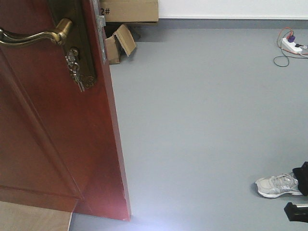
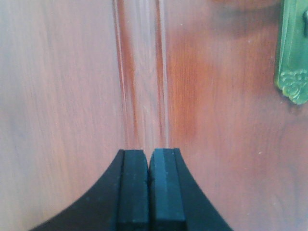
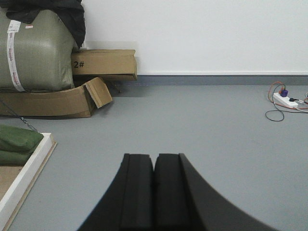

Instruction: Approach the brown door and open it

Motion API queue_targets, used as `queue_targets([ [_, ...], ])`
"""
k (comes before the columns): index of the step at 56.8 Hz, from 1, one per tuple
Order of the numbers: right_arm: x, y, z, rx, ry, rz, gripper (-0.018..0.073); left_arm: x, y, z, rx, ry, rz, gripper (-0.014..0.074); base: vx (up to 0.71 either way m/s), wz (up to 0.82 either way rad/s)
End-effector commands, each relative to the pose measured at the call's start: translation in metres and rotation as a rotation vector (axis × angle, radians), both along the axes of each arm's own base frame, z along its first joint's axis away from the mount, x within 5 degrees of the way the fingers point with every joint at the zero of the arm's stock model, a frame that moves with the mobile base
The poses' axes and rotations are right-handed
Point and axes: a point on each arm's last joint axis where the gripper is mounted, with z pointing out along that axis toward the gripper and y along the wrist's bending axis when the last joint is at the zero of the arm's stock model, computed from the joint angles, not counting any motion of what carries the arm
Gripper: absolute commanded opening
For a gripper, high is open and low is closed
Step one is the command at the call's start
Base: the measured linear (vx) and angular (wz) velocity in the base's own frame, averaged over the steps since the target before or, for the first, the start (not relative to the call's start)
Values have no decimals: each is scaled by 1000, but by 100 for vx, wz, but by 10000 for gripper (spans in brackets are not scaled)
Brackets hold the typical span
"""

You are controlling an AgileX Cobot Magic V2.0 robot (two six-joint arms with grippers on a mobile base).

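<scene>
Boxes (image 3: 72, 82) sit beyond the brown door (image 1: 53, 144) — left claw (image 2: 149, 187), right claw (image 3: 154, 190) both clenched, empty.

Closed left hand (image 2: 149, 187) close to brown door (image 2: 72, 96), lock plate (image 2: 292, 62) upper right.

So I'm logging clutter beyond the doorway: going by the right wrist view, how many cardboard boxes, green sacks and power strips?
Cardboard boxes: 2, flattened one, upper one
Green sacks: 2, large one, small one
Power strips: 1
Total: 5
</scene>
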Motion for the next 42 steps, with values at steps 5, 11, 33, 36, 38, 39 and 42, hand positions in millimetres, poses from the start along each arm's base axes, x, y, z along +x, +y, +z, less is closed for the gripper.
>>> queue_targets([
  [5,1,-1,6,-4,-84,-5,0,-1,-1,12,-18,-84,-10,-6,0,0],
  [11,1,-1,6,-4,-84,-5,0,-1,-1,12,-18,-84,-10,-6,0,0],
  [33,1,-1,6,-4,-84,-5,0,-1,-1,12,-18,-84,-10,-6,0,0],
  [36,1,-1,6,-4,-84,-5,0,-1,-1,12,-18,-84,-10,-6,0,0],
  [38,1,-1,6,-4,-84,-5,0,-1,-1,12,-18,-84,-10,-6,0,0],
  [39,1,-1,6,-4,-84,-5,0,-1,-1,12,-18,-84,-10,-6,0,0],
  [42,1,-1,6,-4,-84,-5,0,-1,-1,12,-18,-83,-10,-6,0,0],
])
